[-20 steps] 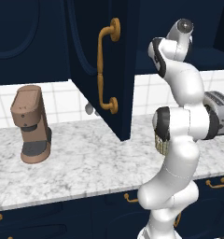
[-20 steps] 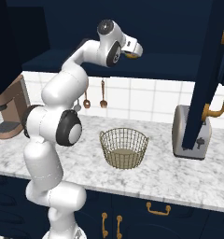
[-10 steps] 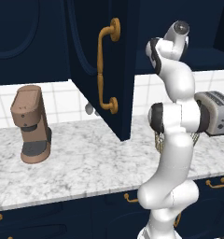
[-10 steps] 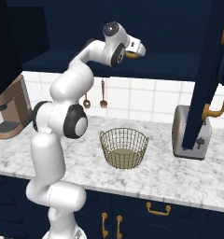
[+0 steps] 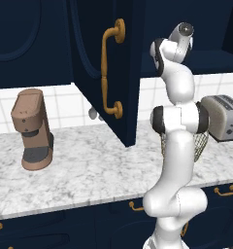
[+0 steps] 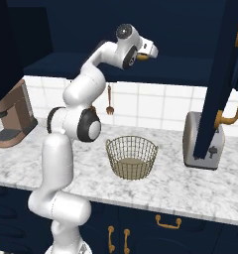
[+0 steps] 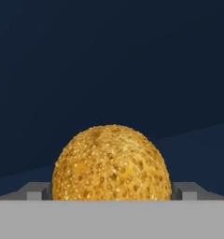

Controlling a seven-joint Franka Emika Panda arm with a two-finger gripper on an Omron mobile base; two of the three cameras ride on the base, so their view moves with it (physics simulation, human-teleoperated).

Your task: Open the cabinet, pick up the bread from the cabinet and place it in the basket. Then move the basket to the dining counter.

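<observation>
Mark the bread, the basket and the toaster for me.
bread (image 7: 112,163), hand view, middle of its seeded crust.
basket (image 6: 132,148), right base view, front wire wall.
toaster (image 5: 225,119), left base view, silver side face.

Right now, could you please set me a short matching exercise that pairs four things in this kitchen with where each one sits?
Things:
1. round seeded golden bread
2. pale gold wire-mesh basket
3. brown coffee machine
4. silver toaster

Places:
A. on the marble worktop, at its left end
B. inside the open navy cabinet, between the open gripper fingertips
C. on the worktop beside the hanging cabinet door
D. on the worktop, mid-counter, empty

Pairs: 1-B, 2-D, 3-A, 4-C
</observation>
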